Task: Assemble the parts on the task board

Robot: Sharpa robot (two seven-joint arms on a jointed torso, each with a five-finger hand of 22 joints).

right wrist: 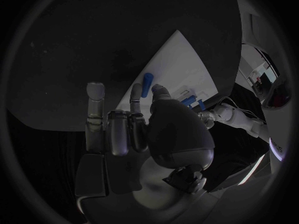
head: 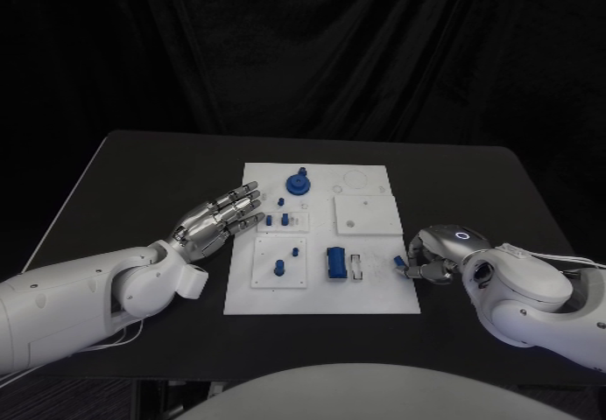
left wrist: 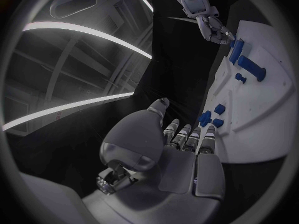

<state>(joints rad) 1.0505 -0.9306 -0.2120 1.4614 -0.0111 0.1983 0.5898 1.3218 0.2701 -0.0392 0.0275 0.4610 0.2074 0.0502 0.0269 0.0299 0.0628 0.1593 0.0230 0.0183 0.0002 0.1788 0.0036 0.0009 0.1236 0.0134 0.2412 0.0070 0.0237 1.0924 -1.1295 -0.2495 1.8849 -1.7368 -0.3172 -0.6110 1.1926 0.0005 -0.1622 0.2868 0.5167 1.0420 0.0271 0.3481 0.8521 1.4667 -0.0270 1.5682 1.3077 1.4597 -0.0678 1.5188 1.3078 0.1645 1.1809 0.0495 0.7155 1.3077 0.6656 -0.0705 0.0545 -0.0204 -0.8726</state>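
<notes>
While the white rectangular task board lies flat in the middle of the black counter, the left hand hovers at the board's left edge, fingers straight, spread and holding nothing. The right hand sits at the board's right edge, pinching a small blue peg between thumb and finger. A round blue knob stands near the board's far edge, and a blue block rests near its front edge.

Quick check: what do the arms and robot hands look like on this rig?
Both arms are smooth white shells. The left robot hand is silver metal with segmented fingers. The right robot hand is silver too, with a glowing blue ring on its back and thin white cables along the forearm.
</notes>
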